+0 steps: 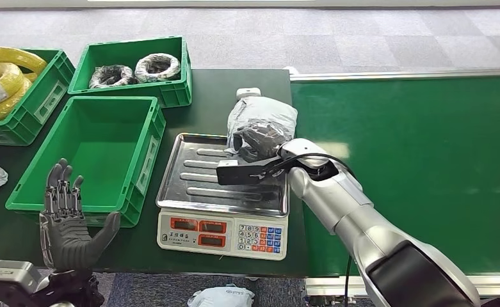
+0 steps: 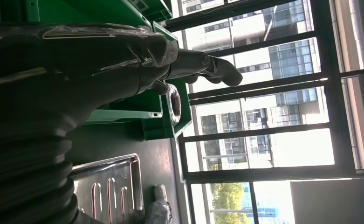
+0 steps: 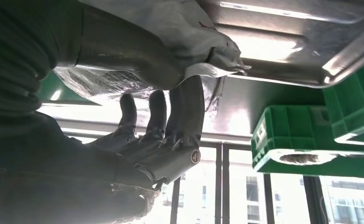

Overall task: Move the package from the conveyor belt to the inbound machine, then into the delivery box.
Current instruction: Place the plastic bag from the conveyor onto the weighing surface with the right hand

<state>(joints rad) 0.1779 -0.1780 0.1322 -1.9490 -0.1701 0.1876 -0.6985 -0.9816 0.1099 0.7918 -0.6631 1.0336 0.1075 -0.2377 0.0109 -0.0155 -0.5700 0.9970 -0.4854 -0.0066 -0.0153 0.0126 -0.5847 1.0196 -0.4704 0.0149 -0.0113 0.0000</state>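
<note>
Your right robot hand [image 1: 258,142] is clamped on the grey plastic package [image 1: 262,118], fingers wrapped over its near end, at about 12 o'clock of the head view's centre. The package lies partly over the far right corner of the steel tray [image 1: 199,173] of the weighing scale [image 1: 221,233], with its far end on the dark counter [image 1: 212,96] beyond the tray. From the right wrist camera you see the dark fingers [image 3: 184,109] curled under the crinkled package [image 3: 189,28], with the tray [image 3: 282,42] just beside it.

Your left robot hand [image 1: 64,220] is held up at 8 o'clock, palm open, fingers apart and holding nothing, in front of the near edge of the big green bin [image 1: 100,150]. That bin stands just beside the scale, at its 9 o'clock. The green conveyor belt [image 1: 420,166] runs at 3 o'clock of the scale. At 11 o'clock a smaller green crate [image 1: 164,93] holds two dark coils [image 1: 157,66], and at 10 o'clock another crate [image 1: 32,112] holds yellow coiled cable [image 1: 0,73].
</note>
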